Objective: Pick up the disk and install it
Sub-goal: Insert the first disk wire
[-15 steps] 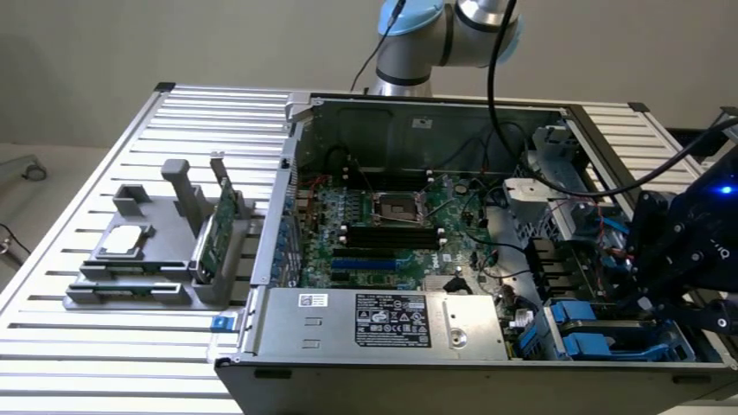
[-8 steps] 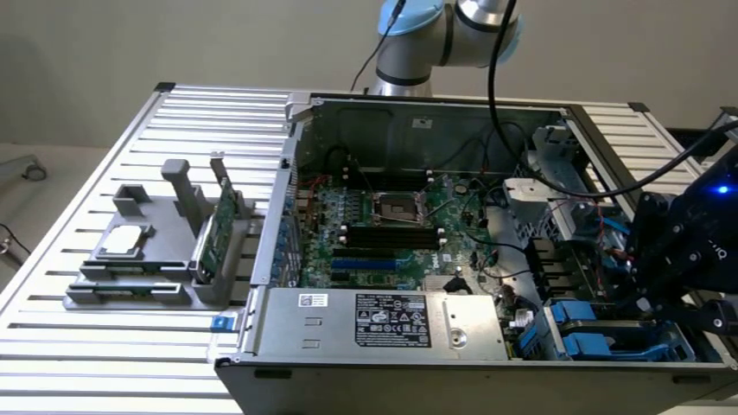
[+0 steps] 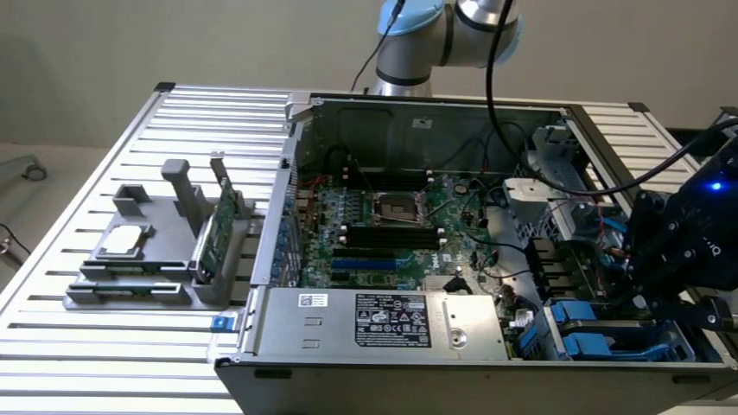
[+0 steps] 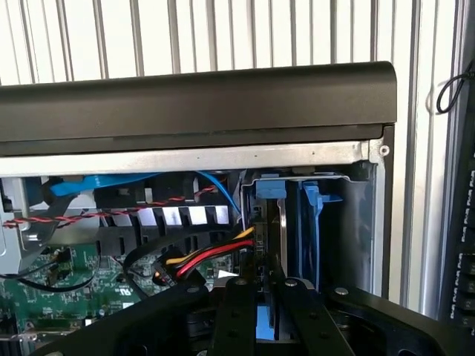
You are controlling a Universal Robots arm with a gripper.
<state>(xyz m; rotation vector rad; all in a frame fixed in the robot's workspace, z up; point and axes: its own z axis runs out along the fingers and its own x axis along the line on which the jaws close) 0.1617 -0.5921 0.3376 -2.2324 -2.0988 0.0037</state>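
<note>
- One disk (image 4: 266, 326) is the work in hand: its bright blue carrier frame shows between the two black fingers in the wrist view, and its thin edge runs from there into the corner of the case.
- The gripper (image 4: 266, 293) stands narrow, its fingers closed on that blue frame, so I judge the disk to be held and not loose.
- In the exterior view the gripper hangs over the drive bay (image 3: 588, 333) at the near corner of the open computer case (image 3: 461, 380), on the exterior view's right.
- More blue plastic (image 4: 315, 222) stands just beside the held disk inside the bay; I cannot tell whether it is a second carrier or part of the bay.
- A red, yellow and black power cable (image 4: 211, 259) lies near the disk, on the side of the motherboard (image 3: 392, 225).
- Judged from this, the pick-up is done and the disk is part way into its bay. Whether it is fully seated I cannot tell, and the fingers have not let go.
- Well apart, on the slatted table (image 3: 116, 346), a grey fixture (image 3: 150, 259) holds the square chip (image 3: 124, 241) and the upright green circuit card (image 3: 219, 226), both untouched.
</note>
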